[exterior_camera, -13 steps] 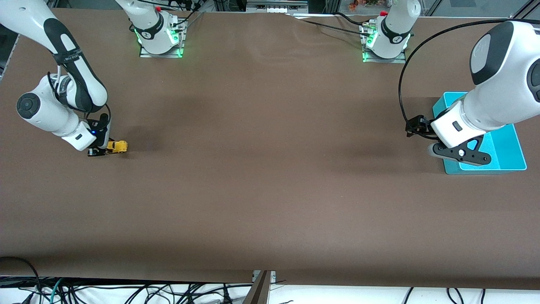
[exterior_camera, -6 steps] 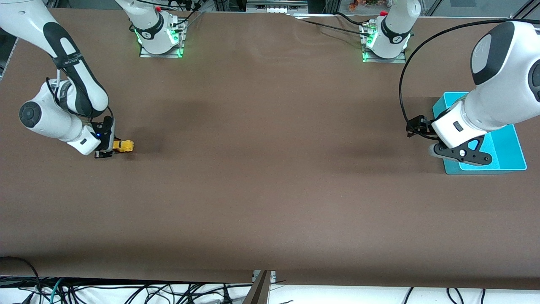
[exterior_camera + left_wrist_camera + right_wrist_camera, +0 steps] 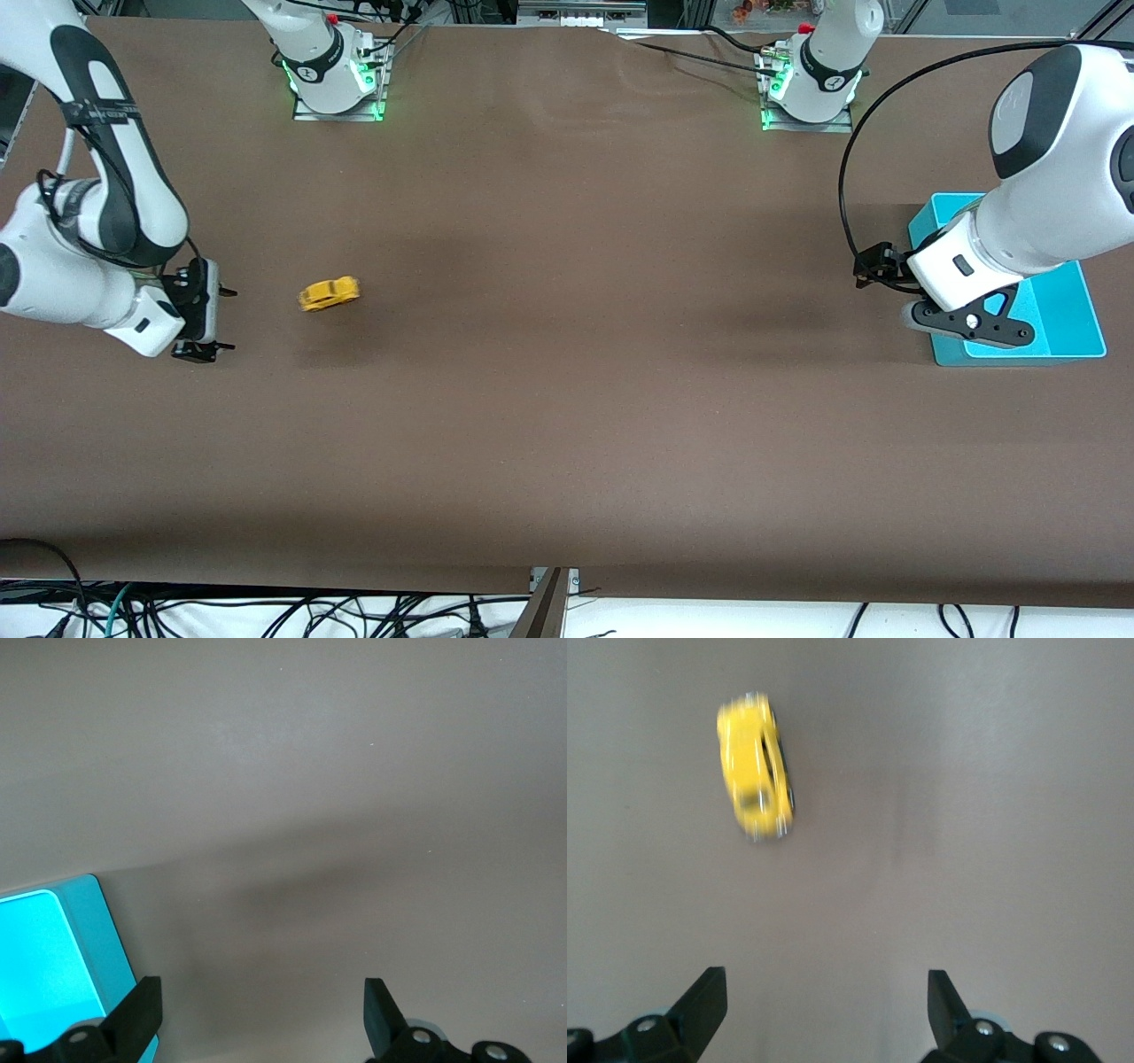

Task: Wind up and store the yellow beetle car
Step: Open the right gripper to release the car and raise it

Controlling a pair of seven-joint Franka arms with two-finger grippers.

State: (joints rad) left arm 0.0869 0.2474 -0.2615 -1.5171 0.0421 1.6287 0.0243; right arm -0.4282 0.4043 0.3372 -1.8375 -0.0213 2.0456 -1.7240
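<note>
Tiny yellow beetle car [image 3: 329,293], rounded body, dark windows, upright on wheels, blurred, toward the right arm's end

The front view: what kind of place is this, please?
Probably a robotics lab bench: two arm bases bolted to a brown-covered table, loose cables along its near edge, and only a yellow beetle car and a teal bin.

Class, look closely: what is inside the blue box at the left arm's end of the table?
The visible part of the blue box holds nothing. The left hand, open, hangs over its edge with the arm, covering the rest, so that part cannot be checked. The yellow car sits on the table.
</note>
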